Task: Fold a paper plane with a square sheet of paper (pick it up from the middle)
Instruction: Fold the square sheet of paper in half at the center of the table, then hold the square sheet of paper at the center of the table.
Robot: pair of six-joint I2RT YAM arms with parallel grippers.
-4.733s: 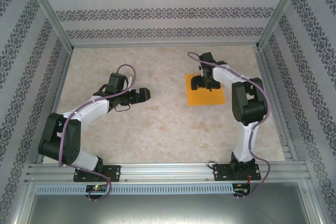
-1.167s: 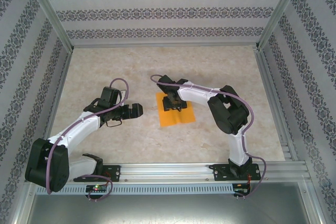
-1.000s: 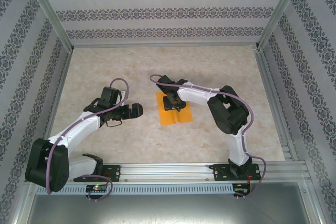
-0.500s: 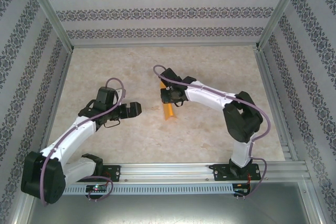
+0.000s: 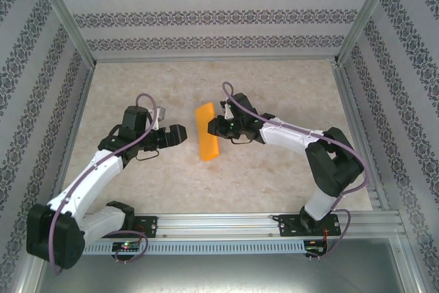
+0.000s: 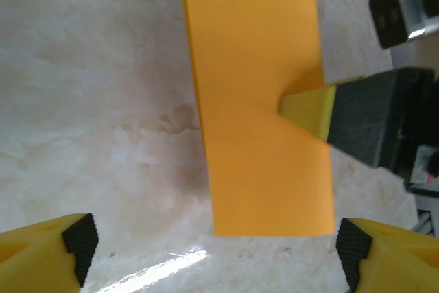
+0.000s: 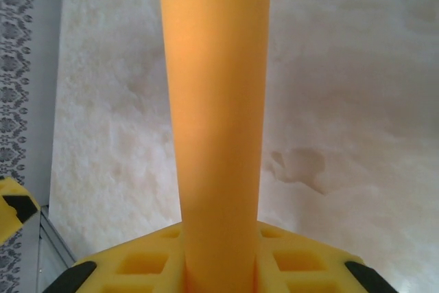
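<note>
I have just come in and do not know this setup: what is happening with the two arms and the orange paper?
The right gripper is shut on the square sheet of paper, pinching it at the middle so that it bends double above the table. The left gripper stands open beside the sheet, facing it without touching it.
</note>
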